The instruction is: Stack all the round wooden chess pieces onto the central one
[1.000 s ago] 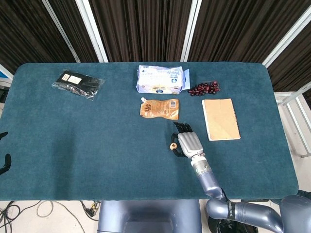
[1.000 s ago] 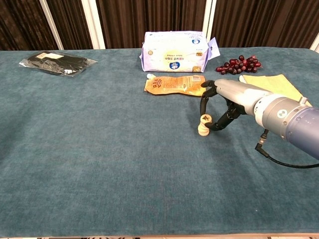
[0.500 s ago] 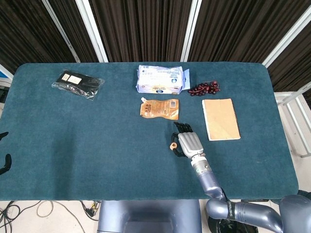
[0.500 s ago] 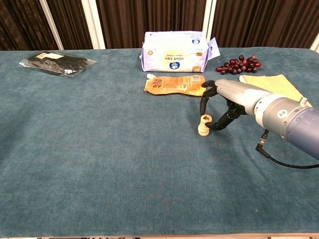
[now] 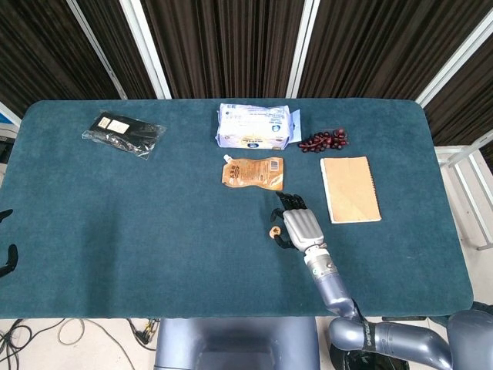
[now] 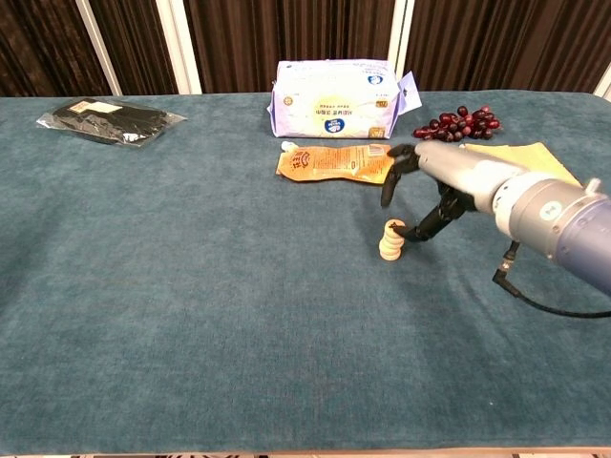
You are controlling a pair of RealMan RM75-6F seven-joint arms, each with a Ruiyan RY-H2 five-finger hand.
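Observation:
A short stack of round wooden chess pieces [image 6: 391, 239] stands upright on the blue table [image 6: 191, 286], just left of my right hand [image 6: 431, 196]. The stack [image 5: 273, 231] is small in the head view, beside that hand [image 5: 301, 226]. The hand hovers over and to the right of the stack with its fingers spread and holds nothing. Its fingertips are raised clear of the stack, while the dark thumb reaches down close to the stack's right side. Of my left hand only dark tips [image 5: 5, 258] show at the head view's left edge.
An orange pouch [image 6: 336, 162] lies just behind the stack, with a tissue pack [image 6: 334, 98] beyond it. Grapes [image 6: 456, 124] and a tan notebook [image 6: 520, 157] lie to the right. A black packet [image 6: 107, 120] lies far left. A cable [image 6: 554, 310] trails from the right wrist.
My right hand has opened slightly, and its forefinger has risen off the top piece. The stack stays standing where it was.

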